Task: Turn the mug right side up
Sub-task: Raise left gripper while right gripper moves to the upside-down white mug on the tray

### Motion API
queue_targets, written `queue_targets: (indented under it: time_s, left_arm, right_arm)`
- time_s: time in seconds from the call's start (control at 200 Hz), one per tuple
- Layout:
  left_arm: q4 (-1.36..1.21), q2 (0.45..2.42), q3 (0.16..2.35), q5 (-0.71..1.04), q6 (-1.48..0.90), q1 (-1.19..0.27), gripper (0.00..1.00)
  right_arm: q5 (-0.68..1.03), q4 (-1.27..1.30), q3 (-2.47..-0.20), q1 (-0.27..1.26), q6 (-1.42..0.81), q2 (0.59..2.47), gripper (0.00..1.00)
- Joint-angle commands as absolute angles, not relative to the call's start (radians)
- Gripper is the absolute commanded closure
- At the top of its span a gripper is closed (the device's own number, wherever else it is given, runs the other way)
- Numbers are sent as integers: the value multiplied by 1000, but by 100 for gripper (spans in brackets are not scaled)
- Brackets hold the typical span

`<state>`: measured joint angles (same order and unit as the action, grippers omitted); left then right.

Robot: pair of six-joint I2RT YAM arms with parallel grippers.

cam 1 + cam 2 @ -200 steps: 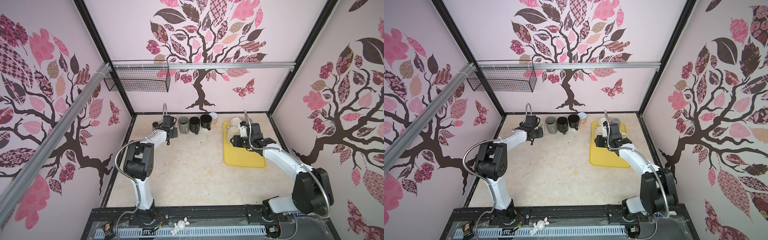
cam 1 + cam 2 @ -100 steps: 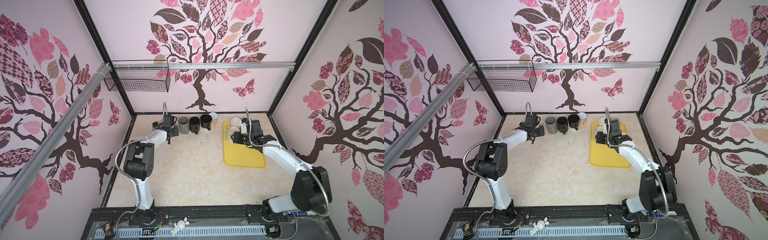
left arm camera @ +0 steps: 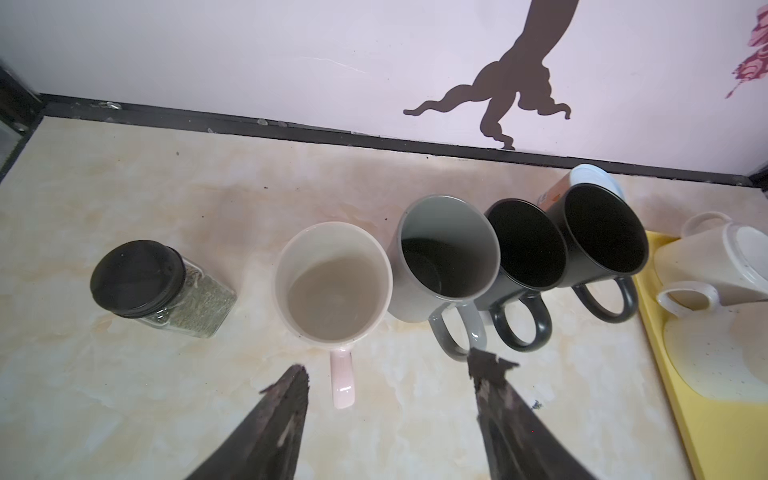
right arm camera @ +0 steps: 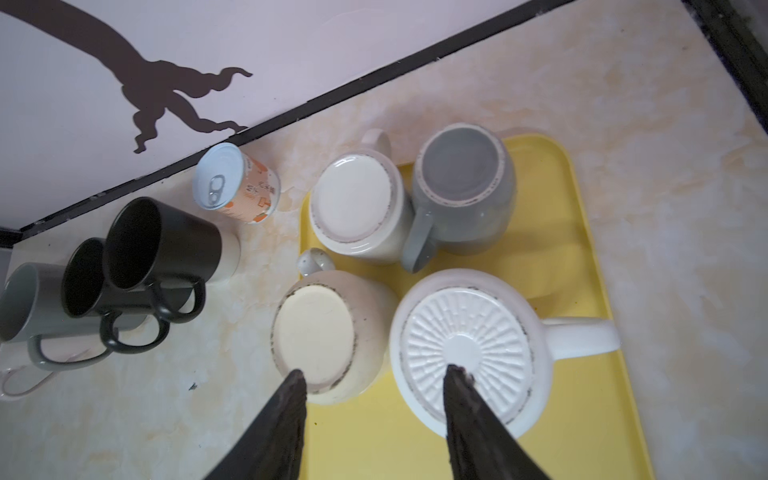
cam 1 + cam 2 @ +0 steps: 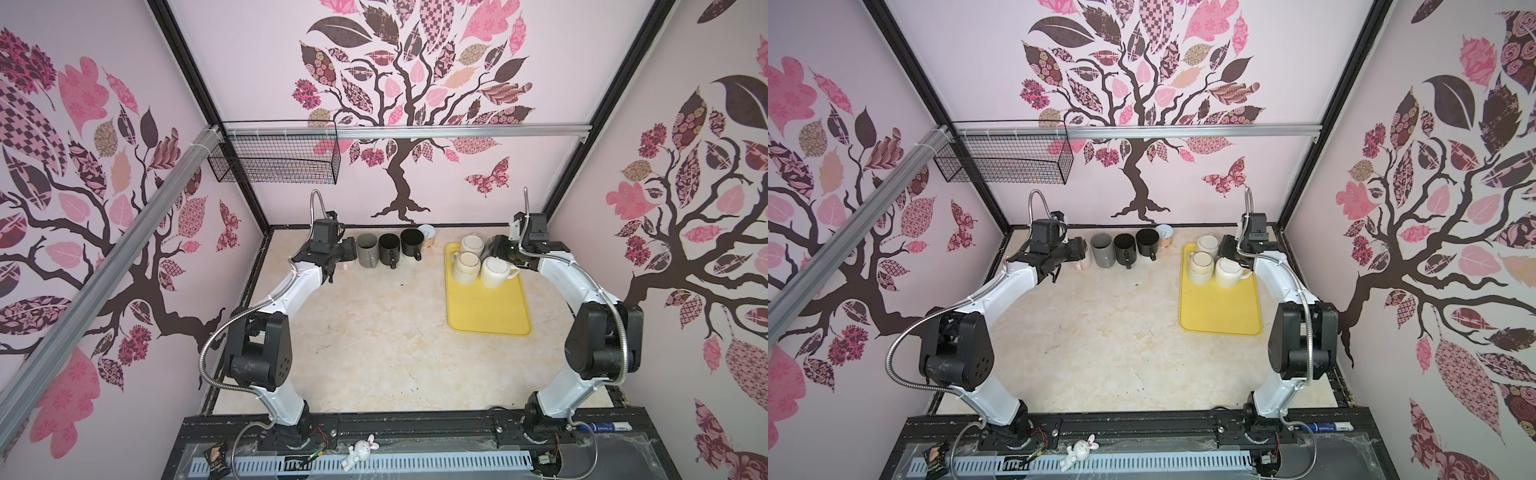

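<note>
Four upright mugs (image 3: 449,249) are being kept on the table (image 3: 124,395), the pink mug (image 3: 332,282) beside the left end effector (image 3: 392,368), held apart, empty. Four inverted mugs (image 4: 316,336) are being left on the yellow tray (image 4: 582,415) under the parted, empty right end effector (image 4: 376,372).

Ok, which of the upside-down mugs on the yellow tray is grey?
The grey mug in the tray's back corner, beside a smooth-based white mug; the other three are white or cream.
</note>
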<state>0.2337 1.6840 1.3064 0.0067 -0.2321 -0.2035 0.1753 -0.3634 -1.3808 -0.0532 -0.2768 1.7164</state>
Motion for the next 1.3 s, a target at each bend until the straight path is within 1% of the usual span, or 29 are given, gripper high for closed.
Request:
queue_targets:
  time_s: [0.0, 0.155, 0.395, 0.545, 0.725, 0.875, 1.005, 1.18, 1.295]
  left_arm:
    - [234, 1646, 1264, 68, -212, -232, 34]
    - [226, 1616, 1227, 99, -210, -264, 34]
    - [231, 1575, 1185, 168, -201, -272, 34]
    - [226, 1527, 1141, 180, -189, -276, 34]
    - [224, 1503, 1123, 199, -195, -276, 34]
    - [244, 1484, 1119, 178, -210, -283, 34]
    - [255, 1470, 1112, 161, -200, -315, 34]
    - [280, 1488, 1131, 163, -197, -396, 35]
    - [293, 1519, 1147, 216, -247, -415, 37]
  right_arm:
    - [216, -364, -1399, -130, -282, 1770, 45]
    - [218, -353, -1427, -172, -278, 1841, 45]
    - [204, -386, -1539, -175, -269, 2000, 47]
    - [223, -418, -1532, -175, -256, 2009, 50]
    - [261, -396, -1403, -175, -264, 1933, 52]
    - [255, -389, -1262, -163, -262, 1831, 52]
    - [284, -358, -1127, -154, -278, 1729, 51]
    - [284, -339, -999, -78, -290, 1611, 50]
    - [256, -332, -940, -23, -298, 1539, 50]
